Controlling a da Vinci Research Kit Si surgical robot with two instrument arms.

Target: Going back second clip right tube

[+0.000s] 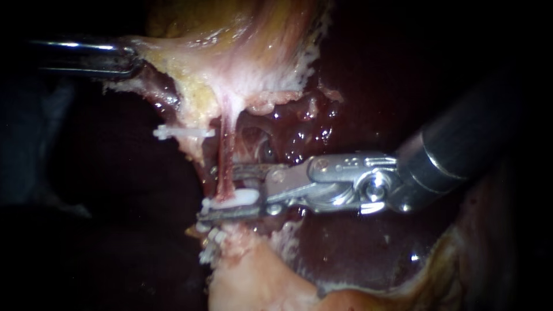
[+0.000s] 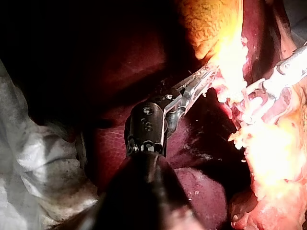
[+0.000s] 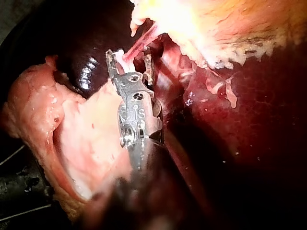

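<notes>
The white clip [image 1: 233, 200] lies across the reddish tube [image 1: 224, 161], low on it and against the lower jaw of the right instrument [image 1: 208, 196], whose hand stands wide around both; another clip [image 1: 184, 132] sits higher, just beside the tube. The left instrument [image 1: 133, 57] has its hand closed on the pale tissue [image 1: 230, 69] above, pulling it taut over the liver [image 1: 357, 242]. In backing out, a jaw could snag the clip or the stretched tube — pulling the clip loose or tearing the tube — and no container shows here.
</notes>
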